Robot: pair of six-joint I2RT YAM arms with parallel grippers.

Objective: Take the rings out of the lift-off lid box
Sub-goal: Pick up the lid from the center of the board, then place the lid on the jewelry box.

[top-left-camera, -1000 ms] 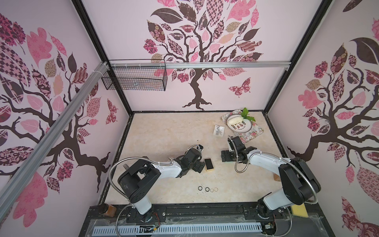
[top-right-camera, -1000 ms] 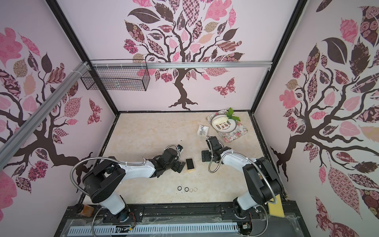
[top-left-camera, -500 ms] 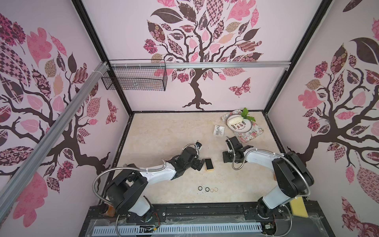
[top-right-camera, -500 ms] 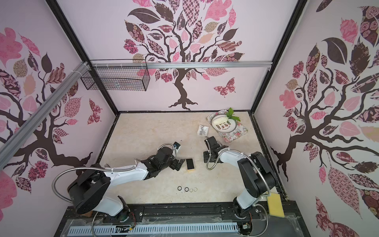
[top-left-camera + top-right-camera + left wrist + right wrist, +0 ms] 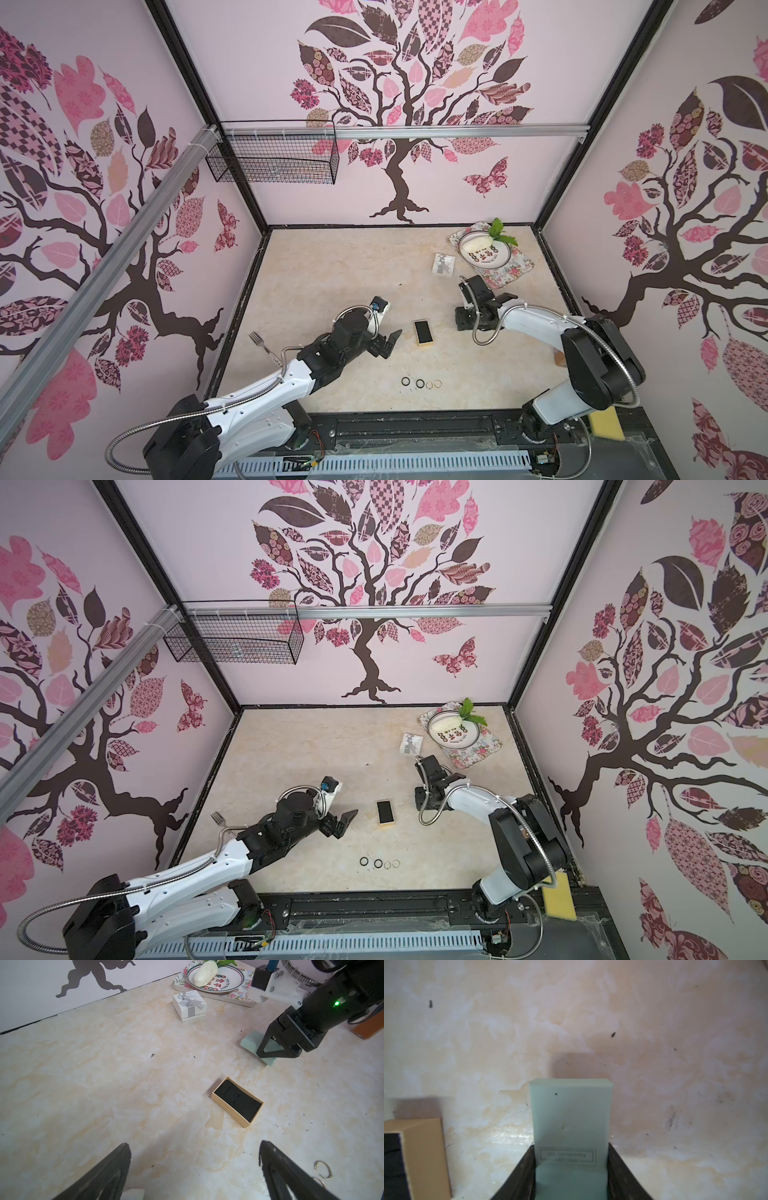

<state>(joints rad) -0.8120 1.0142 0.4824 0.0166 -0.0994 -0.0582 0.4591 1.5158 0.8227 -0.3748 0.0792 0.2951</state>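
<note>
**Right claw clamped on the lid; four rings lie out by the tan box**

The right claw (image 5: pixel 571 1146) has its jaws pressed against the two long sides of the green lid (image 5: pixel 571 1109), which fills the gap between them. In the left wrist view the claw bends down over the lid, low at the table (image 5: pixel 332 270). Whether the lid rests on the surface or hangs just clear of it cannot be told. Claw and lid are to the robot's right of the tan box (image 5: pixel 424 332) and apart from it.

The left claw (image 5: pixel 194 1144) has its jaws spread wide with nothing between them. It sits low to the robot's left of the tan box, near it but not touching, with its fingers pointing toward the box.

The tan box stands open and upright on the table, and its black insert faces up.

Four rings (image 5: pixel 421 383) lie flat in a short row on the table, on the robot's side of the tan box and clear of it. The two toward the robot's left are black. The two toward its right are thin and pale.

Beyond the tan box, toward the back wall and to the right, stands a white gift box (image 5: pixel 444 264) with a grey bow. Past that is a floral tray (image 5: pixel 513 270) carrying a plate (image 5: pixel 484 257). A fork (image 5: pixel 259 343) lies well off to the tan box's left, past the left arm.
</note>
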